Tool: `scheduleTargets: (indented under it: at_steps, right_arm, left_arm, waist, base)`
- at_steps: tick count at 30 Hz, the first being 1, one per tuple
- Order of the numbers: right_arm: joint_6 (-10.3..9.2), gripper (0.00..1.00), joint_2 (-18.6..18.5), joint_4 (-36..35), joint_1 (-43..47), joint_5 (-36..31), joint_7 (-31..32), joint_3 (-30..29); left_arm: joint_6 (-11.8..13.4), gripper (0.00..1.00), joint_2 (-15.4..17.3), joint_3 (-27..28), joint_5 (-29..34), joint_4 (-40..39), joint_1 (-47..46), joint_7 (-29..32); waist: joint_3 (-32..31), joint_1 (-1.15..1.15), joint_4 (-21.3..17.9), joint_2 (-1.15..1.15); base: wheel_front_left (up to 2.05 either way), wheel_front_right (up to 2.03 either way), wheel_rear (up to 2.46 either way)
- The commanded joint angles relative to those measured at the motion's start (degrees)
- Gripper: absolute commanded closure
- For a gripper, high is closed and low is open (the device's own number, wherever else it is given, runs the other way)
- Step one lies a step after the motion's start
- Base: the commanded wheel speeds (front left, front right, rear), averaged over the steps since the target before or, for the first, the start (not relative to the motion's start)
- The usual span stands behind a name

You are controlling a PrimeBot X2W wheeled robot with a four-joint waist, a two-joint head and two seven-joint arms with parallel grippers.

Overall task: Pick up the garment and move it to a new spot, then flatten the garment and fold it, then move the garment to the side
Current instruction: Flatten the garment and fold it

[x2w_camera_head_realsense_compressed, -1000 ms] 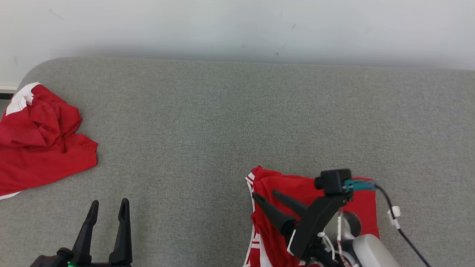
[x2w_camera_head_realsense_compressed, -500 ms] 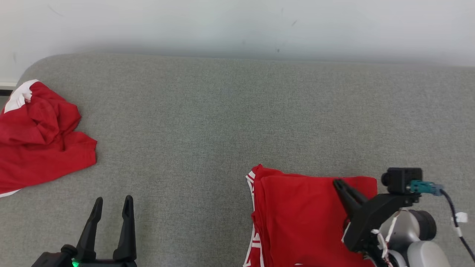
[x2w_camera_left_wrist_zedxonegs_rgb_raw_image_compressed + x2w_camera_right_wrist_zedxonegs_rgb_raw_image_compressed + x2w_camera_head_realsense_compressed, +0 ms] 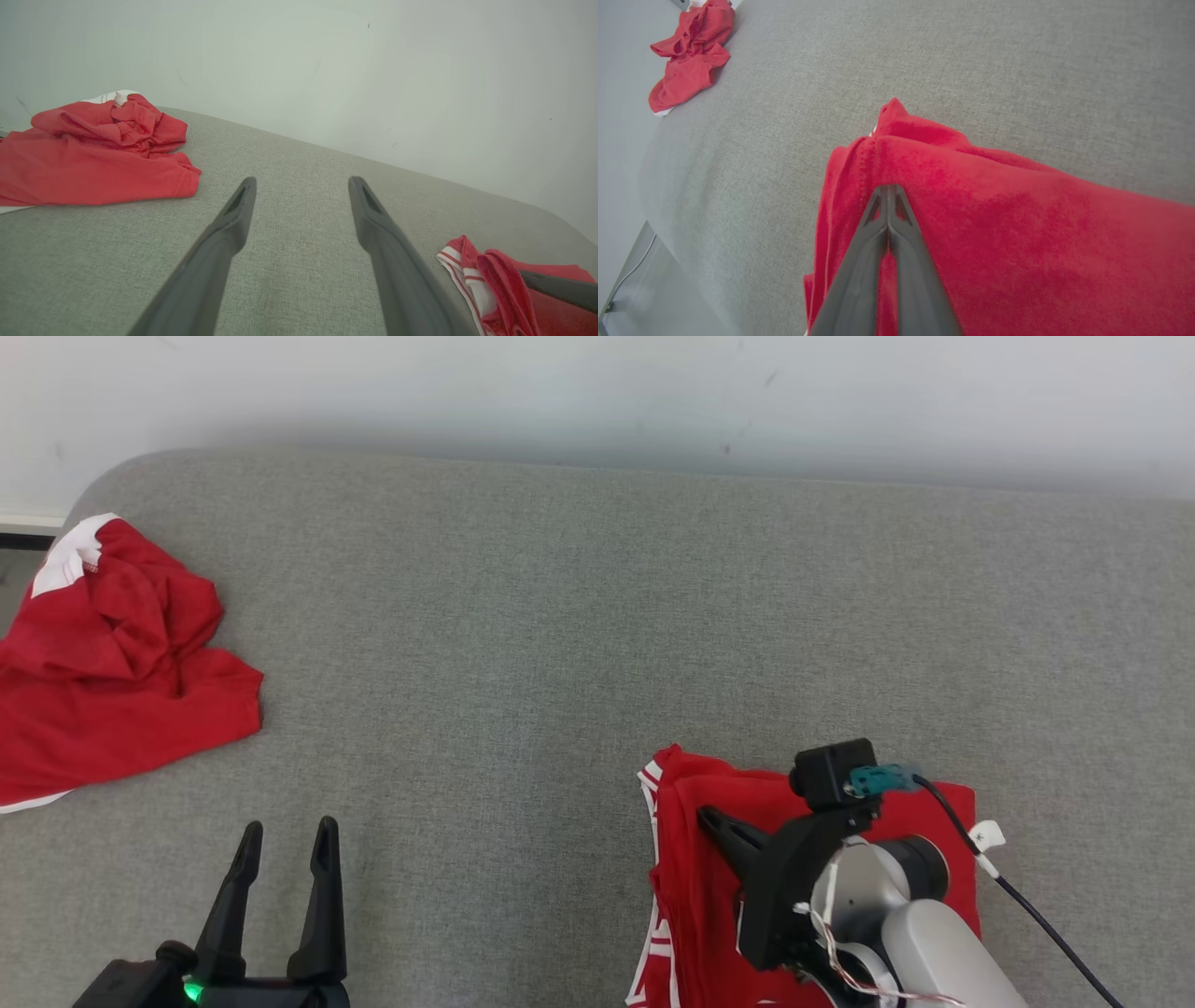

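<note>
Leftward across the garment (image 3: 686, 896) the right hand (image 3: 702, 814) has swung since half a second ago, from the cloth's right part back toward its left edge; the head camera has shifted a little too, so the small drift of everything else is not a real move. The garment lies at about five o'clock in the head view, near the front edge of the grey bench (image 3: 560, 644); it is red, folded into a compact rectangle, with layered edges and white striped trim along its nine o'clock side. In the right wrist view the right hand (image 3: 888, 186) has its fingers pressed together, tips low over the top layer just inside the folded edge; whether any cloth is pinched I cannot tell. The left hand (image 3: 289, 826) waits at seven o'clock, fingers spread wide and empty, apart from the garment. A crumpled red cloth (image 3: 121, 681) sits at nine o'clock, well apart. Flattening and folding look done; the shift to the side seems to be what is left.
</note>
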Motion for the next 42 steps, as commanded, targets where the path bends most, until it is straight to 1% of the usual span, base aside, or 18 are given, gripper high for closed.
scheduleTargets:
  at_steps: [1, 10, 11, 12, 13, 14, 15, 17, 18, 19, 20, 21, 26, 27, 28, 29, 35, 42]
  right_arm:
    - [0.06, 1.00, -0.07, 3.18, -2.52, 0.81, -0.82, 1.49]
    - [0.06, 1.00, -0.05, 12.09, -11.04, 4.78, -6.71, 5.12]
    - [0.06, 0.90, -0.07, 12.59, -11.73, 5.55, -7.92, 5.02]
    - [0.06, 0.75, -0.07, 12.86, -12.34, 6.21, -9.03, 4.99]
    - [0.06, 0.70, -0.08, 12.95, -12.85, 6.61, -10.12, 4.69]
    - [0.06, 0.73, -0.10, 12.97, -13.20, 7.04, -11.06, 4.18]
    - [0.06, 0.96, -0.08, 12.77, -13.22, 7.29, -11.73, 3.55]
    - [0.06, 1.00, -0.08, 11.77, -12.53, 6.44, -12.57, 1.75]
    - [0.06, 0.93, -0.07, 11.08, -11.71, 5.83, -12.50, 0.54]
    - [0.06, 0.78, -0.14, 10.05, -10.68, 5.21, -12.17, -0.73]
    - [0.06, 0.56, -0.58, 8.59, -9.58, 4.43, -11.92, -2.11]
    - [0.06, 0.00, -1.20, 7.07, -8.37, 3.73, -11.37, -3.36]
    - [0.06, 0.00, -4.69, -2.14, 0.97, -0.79, -6.68, -7.78]
    - [0.06, 0.42, -4.83, -3.84, 3.08, -1.33, -5.30, -8.49]
    - [0.06, 0.93, -4.94, -5.69, 4.96, -1.72, -4.05, -8.91]
    - [0.06, 1.00, -4.95, -7.42, 6.75, -2.07, -2.73, -9.02]
    - [0.06, 1.00, -3.43, -14.15, 15.18, -3.67, 3.24, -6.74]
    - [0.06, 1.00, -2.20, -10.45, 15.74, -8.46, 3.77, 0.18]
  left_arm:
    - [-0.10, 0.00, -0.05, -0.06, 0.35, 0.32, -0.78, -0.24]
    - [-0.39, 0.00, -0.42, -0.40, 0.46, 1.00, -1.36, -0.25]
    - [-0.41, 0.00, -0.47, -0.38, 0.50, 1.05, -1.42, -0.25]
    - [-0.44, 0.00, -0.52, -0.33, 0.54, 1.12, -1.42, -0.25]
    - [-0.46, 0.00, -0.56, -0.26, 0.57, 1.18, -1.39, -0.25]
    - [-0.47, 0.00, -0.57, -0.13, 0.62, 1.28, -1.29, -0.25]
    - [-0.48, 0.00, -0.59, 0.00, 0.67, 1.34, -1.07, -0.25]
    - [-0.51, 0.00, -0.66, 0.25, 0.71, 1.30, -0.42, -0.25]
    - [-0.52, 0.00, -0.75, 0.29, 0.80, 1.27, -0.09, -0.25]
    - [-0.52, 0.00, -0.83, 0.37, 0.93, 1.25, 0.25, -0.25]
    - [-0.53, 0.00, -0.94, 0.35, 1.09, 1.18, 0.56, -0.25]
    - [-0.54, 0.00, -1.02, 0.39, 1.24, 1.16, 0.84, -0.25]
    - [-0.38, 0.00, -1.49, 0.51, 1.57, 0.89, 1.63, -0.21]
    - [-0.39, 0.00, -1.57, 0.50, 1.62, 0.84, 1.76, -0.21]
    - [-0.40, 0.00, -1.64, 0.54, 1.69, 0.81, 1.83, -0.21]
    - [-0.39, 0.00, -1.68, 0.60, 1.75, 0.78, 1.92, -0.21]
    - [-0.43, 0.00, -1.59, 0.35, 1.63, 0.99, 1.37, -0.21]
    - [-0.45, 0.00, -1.18, -0.84, 0.79, 1.37, 0.03, -0.21]
  waist:
    - [0.07, 0.00, 0.47, 0.00]
    - [0.06, 0.00, 1.49, 0.00]
    - [-0.04, 0.00, 1.56, 0.00]
    - [-0.17, 0.00, 1.58, 0.00]
    - [-0.31, 0.00, 1.56, 0.00]
    - [-0.55, 0.00, 1.51, 0.00]
    - [-0.77, 0.00, 1.42, 0.00]
    - [-1.32, 0.00, 1.13, 0.00]
    - [-1.59, 0.00, 0.97, 0.00]
    - [-1.91, 0.00, 0.75, 0.00]
    - [-2.15, 0.00, 0.56, 0.00]
    - [-2.43, 0.00, 0.33, 0.00]
    - [-3.29, 0.00, -1.00, 0.00]
    - [-3.33, 0.00, -1.23, 0.00]
    - [-3.36, 0.00, -1.47, 0.00]
    - [-3.38, 0.00, -1.73, 0.00]
    - [-2.89, 0.00, -2.48, 0.00]
    - [-1.62, 0.00, -1.68, 0.00]
  base:
    - [0.00, 0.00, 0.00]
    - [0.00, 0.00, 0.00]
    - [0.00, 0.00, 0.00]
    - [0.00, 0.00, 0.00]
    - [0.00, 0.00, 0.00]
    - [0.00, 0.00, 0.00]
    - [0.00, 0.00, 0.00]
    - [0.00, 0.00, 0.00]
    - [0.00, 0.00, 0.00]
    - [0.00, 0.00, 0.00]
    - [0.00, 0.00, 0.00]
    - [0.00, 0.00, 0.00]
    - [0.00, 0.00, 0.00]
    - [0.00, 0.00, 0.00]
    - [0.00, 0.00, 0.00]
    - [0.00, 0.00, 0.00]
    - [0.00, 0.00, 0.00]
    - [0.00, 0.00, 0.00]
